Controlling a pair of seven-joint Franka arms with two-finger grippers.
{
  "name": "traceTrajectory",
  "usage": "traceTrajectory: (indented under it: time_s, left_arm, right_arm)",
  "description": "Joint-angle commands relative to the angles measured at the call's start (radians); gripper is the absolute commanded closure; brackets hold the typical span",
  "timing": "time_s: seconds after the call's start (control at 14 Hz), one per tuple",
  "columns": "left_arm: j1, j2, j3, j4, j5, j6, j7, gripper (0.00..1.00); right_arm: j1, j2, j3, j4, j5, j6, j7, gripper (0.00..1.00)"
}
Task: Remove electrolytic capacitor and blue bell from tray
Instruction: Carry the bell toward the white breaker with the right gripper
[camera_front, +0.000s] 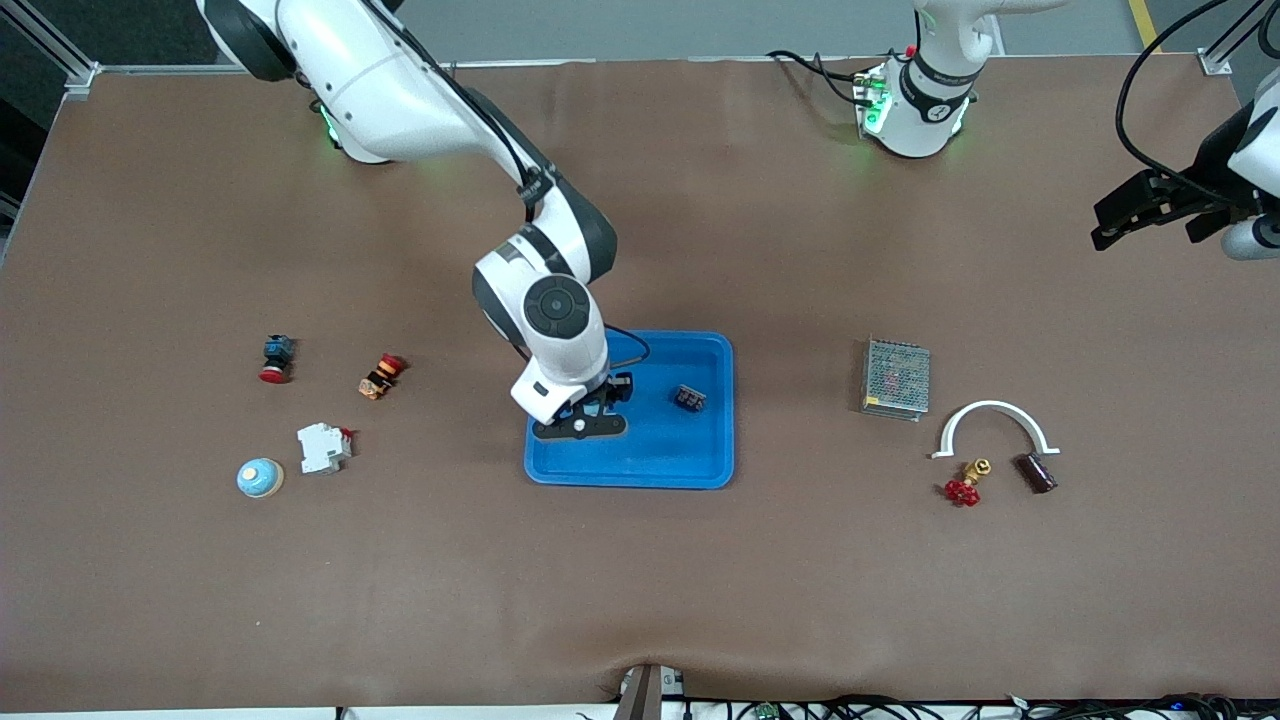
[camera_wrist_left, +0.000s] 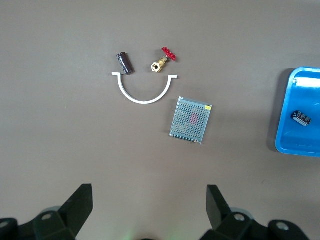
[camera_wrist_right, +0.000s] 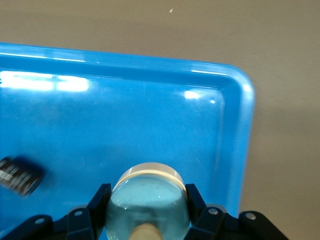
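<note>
My right gripper (camera_front: 583, 421) (camera_wrist_right: 147, 194) is low over the blue tray (camera_front: 700, 460) (camera_wrist_right: 150, 100), at the corner toward the right arm's end. It is shut on a light-blue domed bell (camera_wrist_right: 148, 205) with a cream base; in the front view the hand hides this bell. The capacitor (camera_front: 1037, 472) (camera_wrist_left: 124, 63), a dark brown cylinder, lies on the table by one end of a white arc (camera_front: 992, 408) (camera_wrist_left: 145, 100). My left gripper (camera_front: 1105, 236) (camera_wrist_left: 150, 202) hangs open and empty, high over the left arm's end of the table.
A small dark ribbed part (camera_front: 688, 398) (camera_wrist_left: 301, 118) lies in the tray. A metal mesh box (camera_front: 895, 377) and a red-handled brass valve (camera_front: 965, 486) sit near the capacitor. Toward the right arm's end lie another light-blue bell (camera_front: 260, 478), a white breaker (camera_front: 323, 447) and two red push-buttons (camera_front: 276, 358).
</note>
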Motion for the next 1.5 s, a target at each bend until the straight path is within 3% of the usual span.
traceTrajectory:
  time_s: [0.0, 0.21, 0.64, 1.15, 1.43]
  left_arm:
    - [0.003, -0.006, -0.008, 0.002, 0.009, 0.008, -0.009, 0.00]
    - [0.000, -0.001, -0.008, 0.002, 0.009, 0.010, -0.009, 0.00]
    - [0.000, 0.001, -0.008, -0.001, 0.010, 0.010, -0.008, 0.00]
    - [0.000, 0.001, -0.009, -0.006, 0.010, 0.010, -0.009, 0.00]
    - [0.000, -0.002, -0.009, -0.007, 0.010, 0.005, -0.009, 0.00]
  right_arm:
    - [-0.007, -0.131, 0.017, -0.028, 0.026, -0.136, -0.035, 0.62]
    - [-0.038, -0.245, 0.014, -0.029, 0.092, -0.291, -0.156, 0.64]
    - [-0.205, -0.359, 0.011, -0.037, 0.095, -0.484, -0.507, 0.64]
    - [-0.472, -0.360, 0.008, -0.071, 0.095, -0.503, -1.009, 0.64]
    - [-0.587, -0.363, 0.008, -0.172, 0.095, -0.408, -1.216, 0.64]
